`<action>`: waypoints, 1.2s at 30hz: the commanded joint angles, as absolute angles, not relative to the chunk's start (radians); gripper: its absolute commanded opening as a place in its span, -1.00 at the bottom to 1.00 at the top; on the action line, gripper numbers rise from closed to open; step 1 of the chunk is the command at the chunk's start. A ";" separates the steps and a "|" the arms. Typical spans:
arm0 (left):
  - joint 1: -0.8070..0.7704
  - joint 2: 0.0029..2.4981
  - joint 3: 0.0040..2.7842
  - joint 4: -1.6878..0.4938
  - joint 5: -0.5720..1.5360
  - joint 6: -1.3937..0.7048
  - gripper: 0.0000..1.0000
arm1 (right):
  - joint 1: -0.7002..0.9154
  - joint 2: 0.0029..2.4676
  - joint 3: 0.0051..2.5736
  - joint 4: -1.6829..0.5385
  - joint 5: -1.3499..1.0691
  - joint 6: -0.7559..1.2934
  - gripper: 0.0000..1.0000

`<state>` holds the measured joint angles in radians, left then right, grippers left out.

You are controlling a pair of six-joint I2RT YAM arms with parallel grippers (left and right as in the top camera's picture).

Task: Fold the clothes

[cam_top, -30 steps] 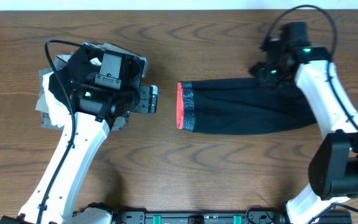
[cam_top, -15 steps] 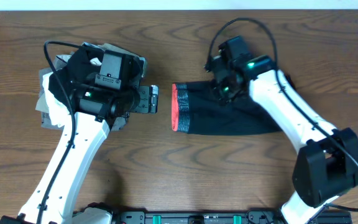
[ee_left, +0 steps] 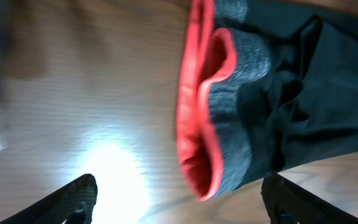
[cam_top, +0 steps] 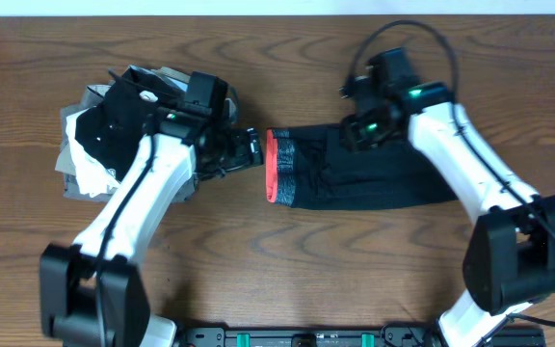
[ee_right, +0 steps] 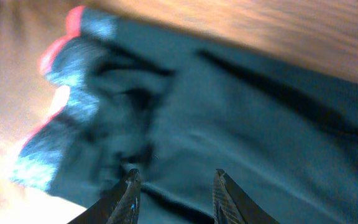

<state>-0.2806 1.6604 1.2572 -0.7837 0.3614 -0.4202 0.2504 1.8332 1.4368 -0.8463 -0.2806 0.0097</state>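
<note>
- Laundry heap sits at the far left of the wooden table, with black, white and grey garments bunched together.
- Next comes the left arm, which reaches up from the near edge and crosses the right side of that heap.
- The left gripper points right, just beside the end of the leggings, low over bare wood.
- From the left wrist camera its fingers are spread wide and nothing lies between them.
- The waistband comes next, a coral-red rim with a grey band behind it. It forms the left end of the garment and gapes open toward that gripper.
- The leggings lie flat on the table just right of centre, a dark strip running left to right and doubled over on itself, with rumpled folds behind the waistband.
- The right gripper hangs over the far edge of the black cloth, a little right of the waistband.
- Its wrist camera shows the fingers parted with only fabric below them, and they pinch nothing.
- The right arm sweeps round from the right side, passing over the right end of the leggings.
</note>
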 commanded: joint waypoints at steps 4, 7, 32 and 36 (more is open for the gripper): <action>-0.312 1.801 1.274 -0.704 0.502 -0.462 0.95 | 0.115 1.806 1.441 -0.852 -0.294 0.056 -0.27; -0.314 1.879 1.274 -0.698 0.502 -0.462 0.95 | 0.075 1.806 1.441 -0.855 -0.297 0.079 -0.28; -0.427 2.114 1.274 -0.423 0.564 -0.492 -0.53 | 0.025 1.806 1.441 -0.836 -0.318 0.090 -0.31; -0.424 2.111 1.274 -0.426 0.565 -0.491 -0.74 | 0.025 1.806 1.441 -0.836 -0.318 0.090 -0.32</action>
<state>-0.4236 2.0747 1.2961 -0.4183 0.6090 -0.4976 0.0277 1.8332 1.4368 -0.8383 -0.3073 0.0772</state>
